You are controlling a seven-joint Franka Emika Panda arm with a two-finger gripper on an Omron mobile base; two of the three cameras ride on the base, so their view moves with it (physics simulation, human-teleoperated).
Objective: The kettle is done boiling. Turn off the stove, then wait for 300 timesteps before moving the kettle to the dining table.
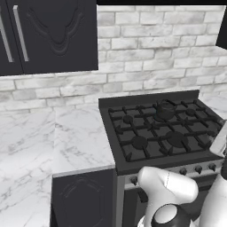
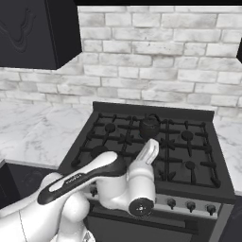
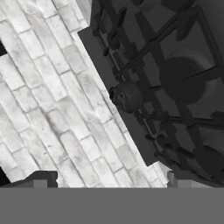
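Black kettle sat on a rear burner of the stove. Gripper hovered apart, jaws spread wide, holding nothing.

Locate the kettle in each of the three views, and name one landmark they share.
Left base view: kettle on a back burner of the stove, upper right of centre.
Right base view: kettle at the back centre, above the arm.
Hand view: kettle at centre, view rolled.
Shared landmark: brick wall.
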